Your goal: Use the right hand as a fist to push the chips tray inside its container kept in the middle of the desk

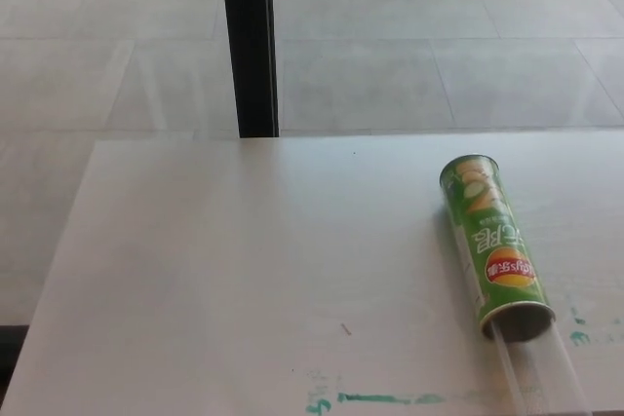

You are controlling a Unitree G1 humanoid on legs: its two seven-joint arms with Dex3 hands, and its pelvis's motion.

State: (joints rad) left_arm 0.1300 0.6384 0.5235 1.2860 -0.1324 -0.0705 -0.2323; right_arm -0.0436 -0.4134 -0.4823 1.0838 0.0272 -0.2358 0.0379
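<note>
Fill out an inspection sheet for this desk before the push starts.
Surface: white desk, with green marks near the front edge and at the right.
Job's things: green chips can lying on its side at the right, open end toward the camera; clear tray sticking out of it.
Clutter: nothing seen.
Hands: neither in view.
Cables: nothing seen.
Surroundings: tiled floor beyond the desk; black post behind the far edge.

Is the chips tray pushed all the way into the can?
No. The clear tray sticks out of the lying green can's open near end.
</note>
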